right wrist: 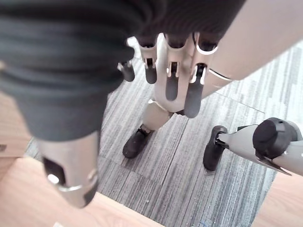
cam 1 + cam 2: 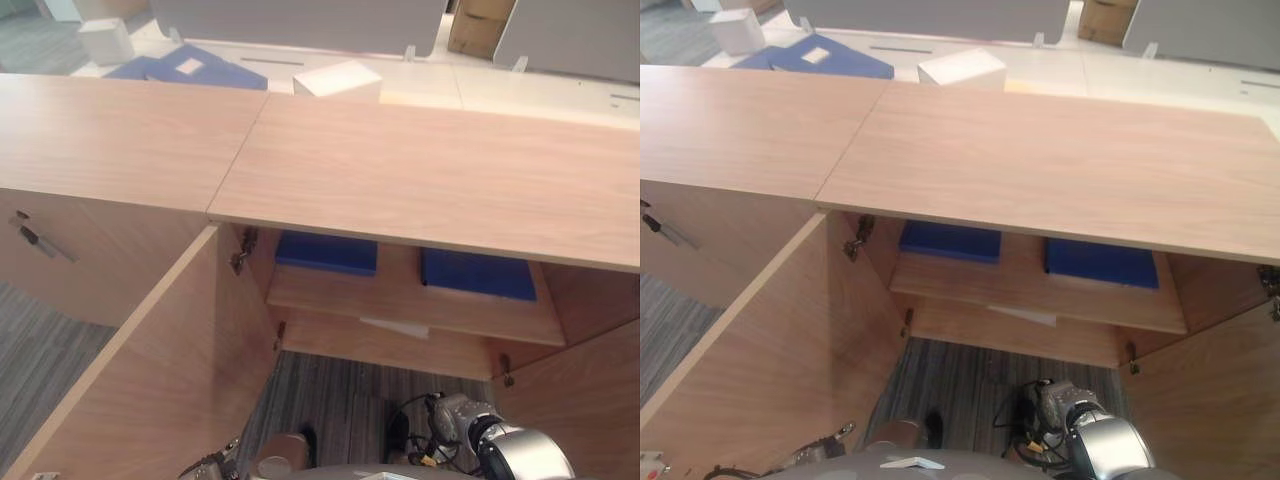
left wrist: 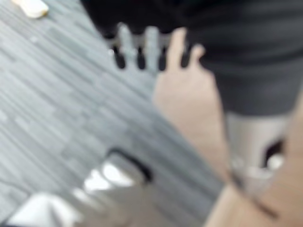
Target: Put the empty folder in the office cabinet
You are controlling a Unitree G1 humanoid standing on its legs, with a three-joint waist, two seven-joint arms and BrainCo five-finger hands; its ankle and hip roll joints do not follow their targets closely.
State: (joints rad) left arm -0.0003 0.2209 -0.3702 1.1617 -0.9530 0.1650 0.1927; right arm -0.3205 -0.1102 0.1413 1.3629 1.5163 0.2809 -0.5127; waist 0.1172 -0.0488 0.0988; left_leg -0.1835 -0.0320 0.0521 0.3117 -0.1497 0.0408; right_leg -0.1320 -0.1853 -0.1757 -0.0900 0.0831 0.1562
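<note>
The office cabinet (image 2: pixel 430 170) stands in front of me with both doors swung open. On its inner shelf (image 2: pixel 400 305) lie two blue folders, one on the left (image 2: pixel 327 252) and one on the right (image 2: pixel 477 273), both flat and partly hidden under the cabinet top. My left hand (image 3: pixel 151 47) hangs low over the grey carpet with straight fingers and holds nothing. My right hand (image 1: pixel 175 71) also hangs over the carpet, fingers relaxed and empty. Both hands are well below and in front of the shelf.
The left door (image 2: pixel 150 370) and the right door (image 2: pixel 580 400) flank the opening. A white slip (image 2: pixel 395 327) sticks out under the shelf. Behind the cabinet, a desk bears more blue folders (image 2: pixel 190 68) and a white box (image 2: pixel 337 78). A closed neighbouring cabinet (image 2: pixel 60 250) stands at the left.
</note>
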